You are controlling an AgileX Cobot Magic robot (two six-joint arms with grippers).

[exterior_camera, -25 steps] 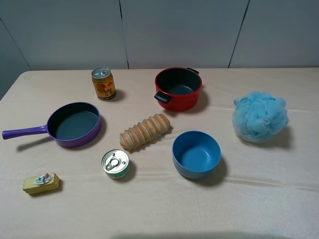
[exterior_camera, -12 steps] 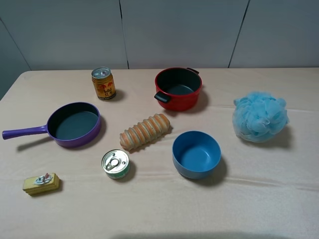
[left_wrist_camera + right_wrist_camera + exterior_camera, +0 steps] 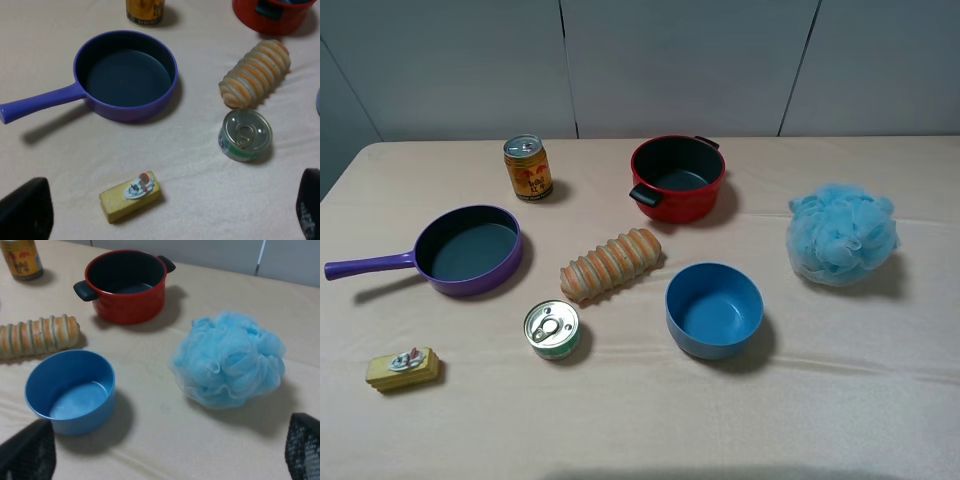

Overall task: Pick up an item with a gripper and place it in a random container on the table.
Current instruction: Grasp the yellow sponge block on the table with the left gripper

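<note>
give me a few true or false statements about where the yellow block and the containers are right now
1. The yellow block lies in the blue bowl. False: it lies on the table, apart from the bowl.
2. The blue bowl is empty. True.
3. The blue pouf sits inside the red pot. False: it sits on the table, apart from the pot.
4. The left gripper is open and holds nothing. True.

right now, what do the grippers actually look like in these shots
Little shows, and only in the wrist views. The left gripper has smooth, rounded black fingers. The right gripper has black fingers too, with a fine grid texture. No arms, cables or markings are visible; the high view shows no arm.
</note>
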